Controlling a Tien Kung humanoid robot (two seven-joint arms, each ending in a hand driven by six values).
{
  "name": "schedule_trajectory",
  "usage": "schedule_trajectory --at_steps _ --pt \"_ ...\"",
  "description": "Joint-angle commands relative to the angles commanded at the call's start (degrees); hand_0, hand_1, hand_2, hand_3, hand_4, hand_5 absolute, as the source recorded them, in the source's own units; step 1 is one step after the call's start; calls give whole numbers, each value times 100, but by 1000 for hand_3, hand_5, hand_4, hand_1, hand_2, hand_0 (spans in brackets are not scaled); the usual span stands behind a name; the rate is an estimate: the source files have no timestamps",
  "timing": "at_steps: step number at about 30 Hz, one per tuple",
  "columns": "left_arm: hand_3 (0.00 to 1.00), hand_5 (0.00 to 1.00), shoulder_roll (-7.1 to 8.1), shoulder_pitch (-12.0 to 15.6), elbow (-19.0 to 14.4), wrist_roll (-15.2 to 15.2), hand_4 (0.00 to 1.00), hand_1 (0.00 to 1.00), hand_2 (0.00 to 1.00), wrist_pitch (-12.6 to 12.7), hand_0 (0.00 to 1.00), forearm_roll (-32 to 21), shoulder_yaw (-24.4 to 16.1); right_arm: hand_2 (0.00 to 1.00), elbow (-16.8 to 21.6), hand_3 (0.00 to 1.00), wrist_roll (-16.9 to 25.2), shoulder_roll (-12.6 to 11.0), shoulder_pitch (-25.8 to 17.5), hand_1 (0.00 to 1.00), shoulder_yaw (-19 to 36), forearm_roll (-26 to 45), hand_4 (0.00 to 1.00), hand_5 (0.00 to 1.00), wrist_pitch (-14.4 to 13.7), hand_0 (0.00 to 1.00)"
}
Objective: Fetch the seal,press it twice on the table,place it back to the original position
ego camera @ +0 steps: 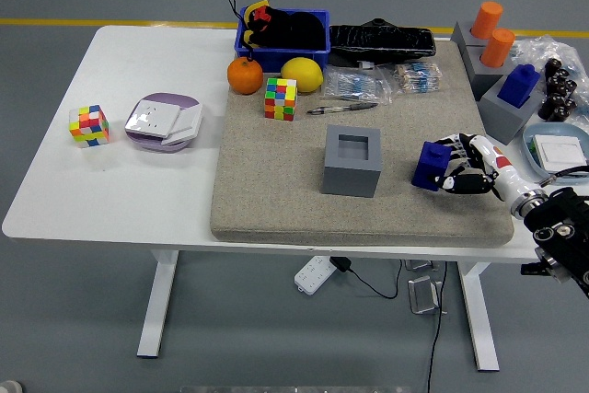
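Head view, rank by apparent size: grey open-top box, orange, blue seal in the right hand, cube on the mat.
1. grey open-top box
2. blue seal, partly hidden by the right hand
Orange and cube look alike; not ranked.

Blue seal [430, 165], grey open-topped box [352, 161], beige mat [276, 190], white bench [138, 181], multicoloured checkered cubes [282, 98].
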Motion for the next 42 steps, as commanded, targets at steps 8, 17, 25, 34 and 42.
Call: schedule_trajectory --at_steps 8,17,25,34,42 --pt "762 449 30 -9 3 0 627 744 739 6 793 -7 20 344 1053 329 -60 -166 126 305 290 -59 656 2 1 391" --pt "763 450 32 -10 -5 0 627 744 738 6 793 -24 56 343 2047 328 -298 -224 256 304 136 97 658 2 207 387" --pt "763 450 34 -12 -5 2 627 745 739 5 794 -40 79 344 1893 329 -372 -104 500 305 -385 266 657 2 311 387" --pt "763 450 35 -50 -8 1 628 745 738 5 793 -37 94 344 1309 329 -307 199 955 304 -783 440 658 2 325 384" --pt "763 450 24 -47 1 2 627 745 738 3 793 -75 134 345 986 330 -332 288 1175 304 -959 490 659 2 389 384"
